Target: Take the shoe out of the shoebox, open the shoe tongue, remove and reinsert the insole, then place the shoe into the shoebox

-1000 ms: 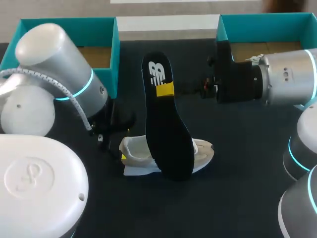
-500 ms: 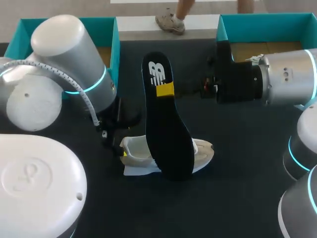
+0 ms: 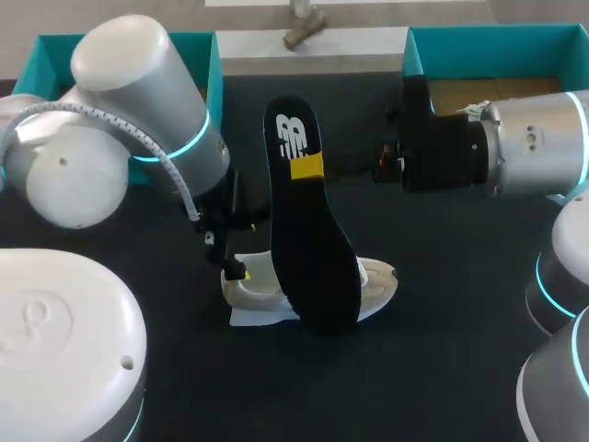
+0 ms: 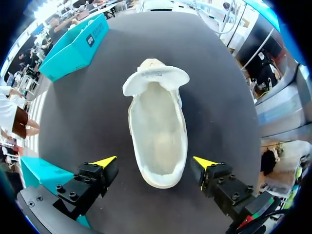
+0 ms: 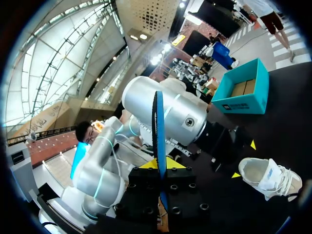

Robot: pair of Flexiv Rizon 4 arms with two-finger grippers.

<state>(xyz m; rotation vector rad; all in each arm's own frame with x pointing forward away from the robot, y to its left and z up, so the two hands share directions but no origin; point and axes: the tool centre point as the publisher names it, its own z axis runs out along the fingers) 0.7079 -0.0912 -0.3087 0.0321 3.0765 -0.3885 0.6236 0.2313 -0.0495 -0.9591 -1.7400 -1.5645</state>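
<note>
Left wrist view: shoe [image 4: 158, 131] under hand [image 4: 155, 162]

Matt black insole [image 3: 313, 262], pale cloth shoe [image 4: 158, 131] (matt dark table [image 3: 451, 285])

Site type: robot manipulation test station.

Evidence:
- Black-topped table [image 3: 442, 304] with white shoe [image 3: 250, 287] lying on it.
- Two silver arms with lit cyan joint rings. Left arm [image 3: 138, 120] just beside shoe, right arm [image 3: 534, 147] well behind shoe to right.
- Two teal cardboard boxes at table's far edge. Left shoebox [image 3: 215, 74] behind shoe to left, right shoebox [image 3: 497, 41] behind shoe to right.
- Right gripper [image 5: 159, 165] clamped on black insole [image 3: 308, 230], which stands across shoe in head view.
</note>
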